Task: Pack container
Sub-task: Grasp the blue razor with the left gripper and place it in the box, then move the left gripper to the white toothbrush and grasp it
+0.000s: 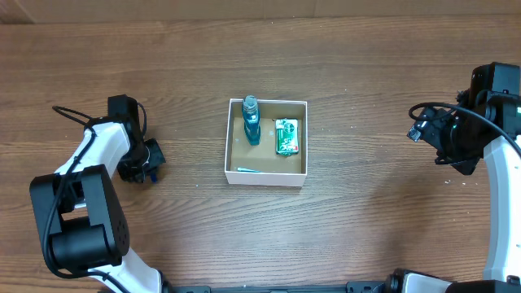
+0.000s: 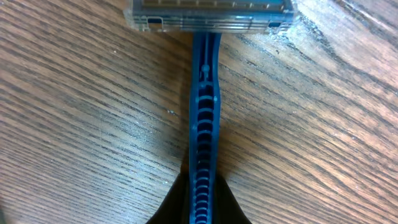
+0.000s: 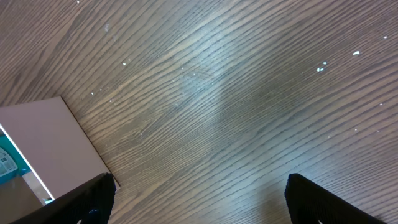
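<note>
Container (image 1: 266, 181) sits mid-table (image 1: 366, 65), square to the edges, white walls, brown floor, open top. Inside: teal bottle (image 1: 251, 122) in the far-left part, cap toward the far wall, can't tell from overhead if it's upright or lying down. Green packet (image 1: 286, 136) is flat on the floor just right of the bottle, not touching it. Toothbrush (image 1: 248, 170) lies along the near wall, on the left half. Both arms are well clear of the box. Left gripper (image 1: 149, 165) is off to the left, low over the table, clamped narrow on a razor (image 2: 204, 112): blue ribbed handle runs straight up from between the dark fingers (image 2: 171, 208), clear blade head at the far end. Can't tell if the razor is touching the wood or just above it. Right gripper (image 3: 202, 196) is out at the right, spread wide, nothing between the fingers, only bare wood under it. One white box wall shows at the left edge of the right wrist view.
</note>
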